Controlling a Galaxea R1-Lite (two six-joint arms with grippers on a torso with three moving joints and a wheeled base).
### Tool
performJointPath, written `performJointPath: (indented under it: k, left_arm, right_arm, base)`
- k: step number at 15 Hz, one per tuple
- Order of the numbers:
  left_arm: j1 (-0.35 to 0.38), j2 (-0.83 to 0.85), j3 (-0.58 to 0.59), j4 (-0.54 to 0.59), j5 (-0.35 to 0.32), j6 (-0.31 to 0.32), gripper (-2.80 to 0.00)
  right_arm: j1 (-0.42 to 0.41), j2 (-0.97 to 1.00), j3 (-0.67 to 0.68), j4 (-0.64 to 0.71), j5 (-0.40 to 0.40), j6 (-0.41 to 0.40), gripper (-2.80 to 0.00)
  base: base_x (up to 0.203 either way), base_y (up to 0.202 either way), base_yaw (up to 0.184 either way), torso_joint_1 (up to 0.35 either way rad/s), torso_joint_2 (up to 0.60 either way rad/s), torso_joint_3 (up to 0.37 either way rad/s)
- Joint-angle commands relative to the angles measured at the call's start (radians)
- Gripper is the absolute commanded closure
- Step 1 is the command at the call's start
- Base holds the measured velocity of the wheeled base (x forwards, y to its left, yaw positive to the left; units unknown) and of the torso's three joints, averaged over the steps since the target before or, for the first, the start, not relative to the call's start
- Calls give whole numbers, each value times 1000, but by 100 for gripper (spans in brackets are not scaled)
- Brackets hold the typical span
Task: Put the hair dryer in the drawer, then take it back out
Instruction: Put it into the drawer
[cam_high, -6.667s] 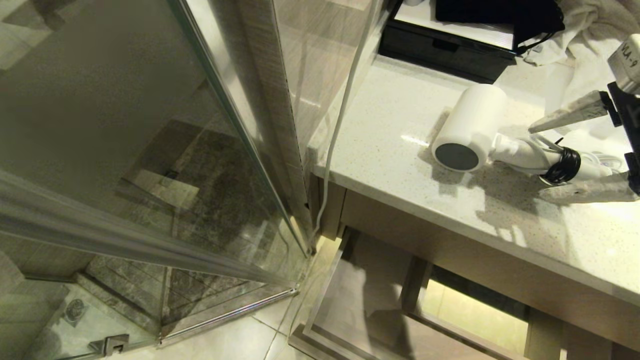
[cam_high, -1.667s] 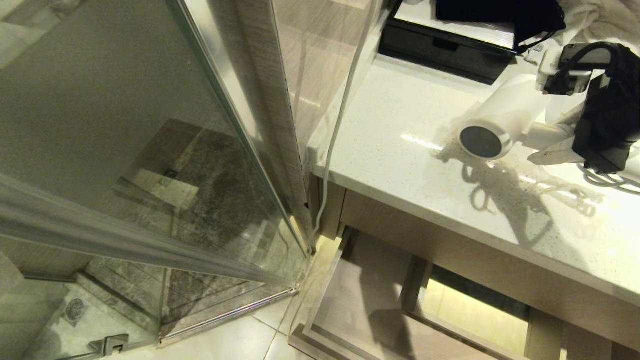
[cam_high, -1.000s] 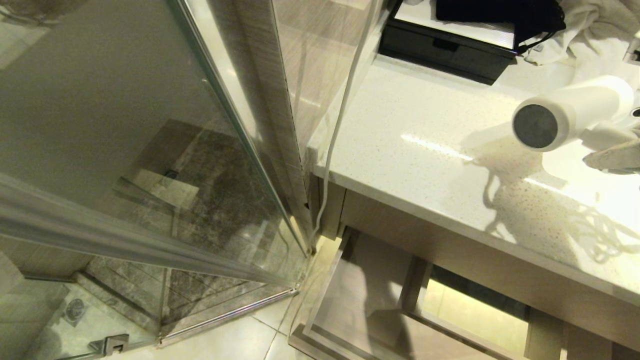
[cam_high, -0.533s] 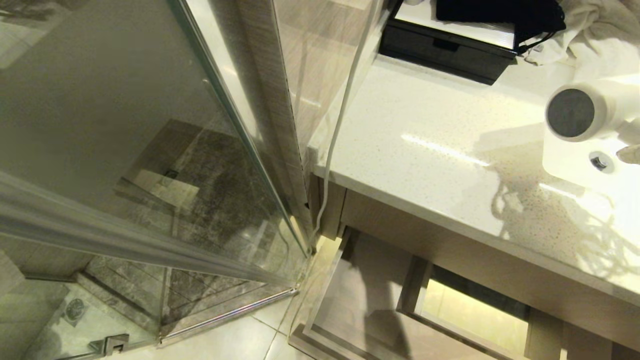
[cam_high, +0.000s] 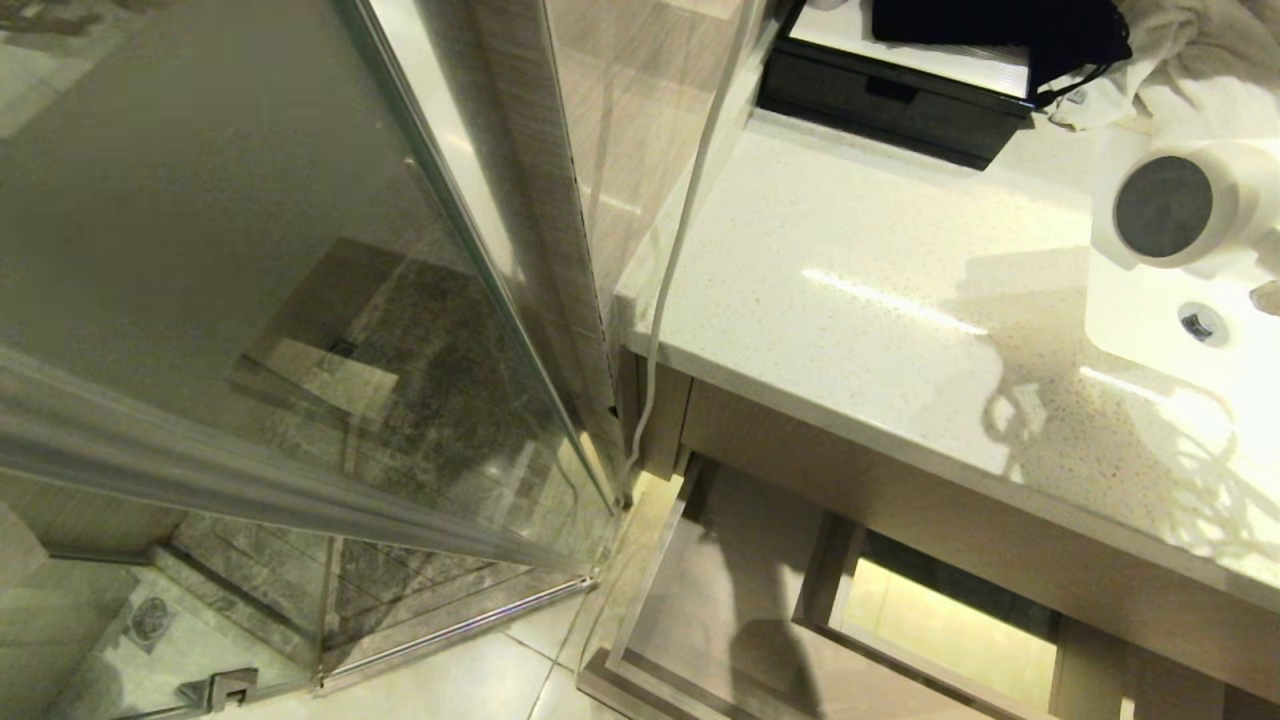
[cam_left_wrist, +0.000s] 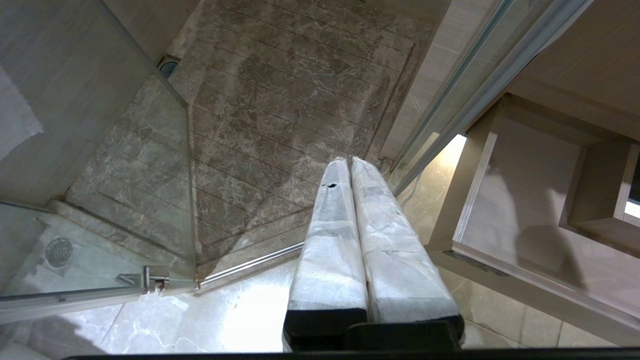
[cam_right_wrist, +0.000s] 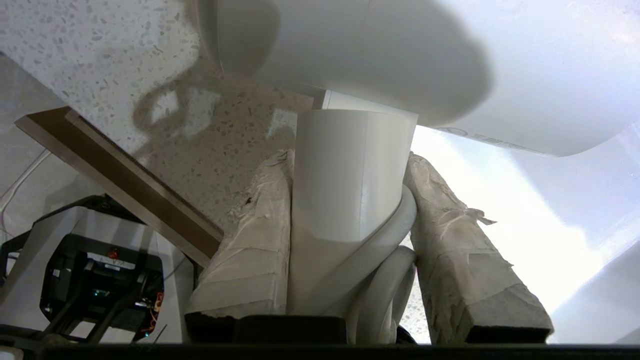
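white hair dryer (cam_high: 1190, 205), speckled pale countertop (cam_high: 850, 290)

The pale speckled countertop (cam_high: 850, 300) carries a black box (cam_high: 890, 75) at its back edge (a crumpled white towel (cam_high: 1190, 60) lies just beside it).

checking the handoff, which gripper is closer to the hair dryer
Right. The right gripper is shut on the hair dryer handle above the counter; the left gripper hangs shut over the floor beside the open drawer.
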Motion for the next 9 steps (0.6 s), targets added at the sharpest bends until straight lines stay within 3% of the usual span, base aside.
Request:
performJointPath:
  k: [1,5,9]
  left_arm:
    - [0,2,0,0,0,-1,0]
    - [0,2,0,0,0,-1,0]
    - [0,2,0,0,0,0,0]
  right_arm:
    - [1,-12,22,2,1,-4,0]
    - [1,-13,29,1,2,-10,0]
    - [1,-13,34,-1,2,-11,0]
  base:
    - [0,0,0,0,0,0]
    - [0,0,0,0,0,0]
    - [0,0,0,-248,194,-63]
